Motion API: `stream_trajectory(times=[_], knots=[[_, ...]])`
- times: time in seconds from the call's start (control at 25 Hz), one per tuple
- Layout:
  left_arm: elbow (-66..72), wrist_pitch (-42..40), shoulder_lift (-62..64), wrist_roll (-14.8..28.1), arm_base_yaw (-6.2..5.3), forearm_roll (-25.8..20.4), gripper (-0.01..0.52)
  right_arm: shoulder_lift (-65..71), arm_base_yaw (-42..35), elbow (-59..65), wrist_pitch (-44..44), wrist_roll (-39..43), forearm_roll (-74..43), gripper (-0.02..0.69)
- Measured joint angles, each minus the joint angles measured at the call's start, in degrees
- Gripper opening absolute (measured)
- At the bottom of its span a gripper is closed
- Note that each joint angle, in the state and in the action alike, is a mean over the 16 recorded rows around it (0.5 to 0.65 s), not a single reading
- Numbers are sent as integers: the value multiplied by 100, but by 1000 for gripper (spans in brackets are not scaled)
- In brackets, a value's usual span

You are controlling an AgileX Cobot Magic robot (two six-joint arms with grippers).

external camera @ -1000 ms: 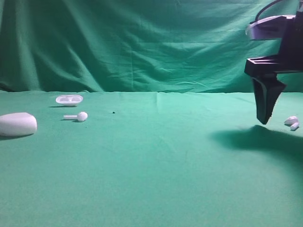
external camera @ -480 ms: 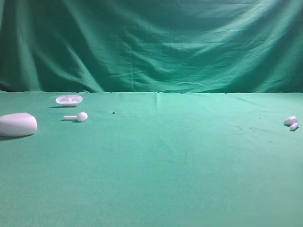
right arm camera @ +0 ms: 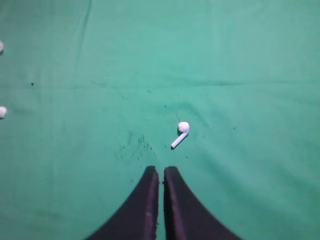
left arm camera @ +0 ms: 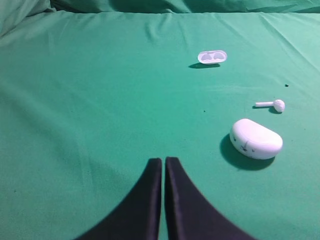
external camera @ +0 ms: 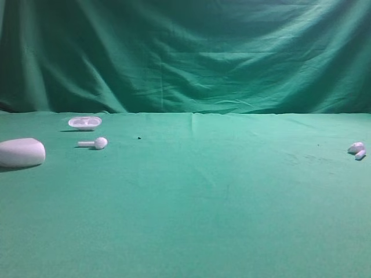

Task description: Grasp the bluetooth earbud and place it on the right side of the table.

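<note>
The bluetooth earbud (external camera: 356, 149) lies on the green table (external camera: 203, 202) at the far right edge of the exterior view. The right wrist view shows the earbud (right arm camera: 181, 133) on the cloth with its stem pointing down-left, a short way ahead and slightly right of my right gripper (right arm camera: 161, 172). That gripper is shut with nothing between its fingers. My left gripper (left arm camera: 163, 162) is also shut and empty, low over the cloth on the left side. Neither arm shows in the exterior view.
On the left lie a rounded white case (external camera: 21, 152) (left arm camera: 256, 138), a second earbud with a long stem (external camera: 95, 142) (left arm camera: 272, 104), and a shallow white oval tray (external camera: 84, 121) (left arm camera: 212, 56). A draped green backdrop (external camera: 185, 52) closes the far edge.
A second ago my right arm hung just left of the earbud at the right edge of the exterior view. It has since left that view. The earbud has not moved.
</note>
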Motion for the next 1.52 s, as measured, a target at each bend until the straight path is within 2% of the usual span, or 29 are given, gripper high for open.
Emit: stream_trajectory(times=[0.28,0.6,1.2,1.52], knots=[[0,0,0,0,0,0,0,-1654,0,537,-33,-134,257,0],[0,0,0,0,0,0,0,-2509,-160,834,-166,-337,101,0],[0,0,0,0,0,0,0,-3473,-1192,3277,-1916,-561,-393,0],[0,0,0,0,0,0,0,-3883,-1256,4009,-2266,-580,-426,0]])
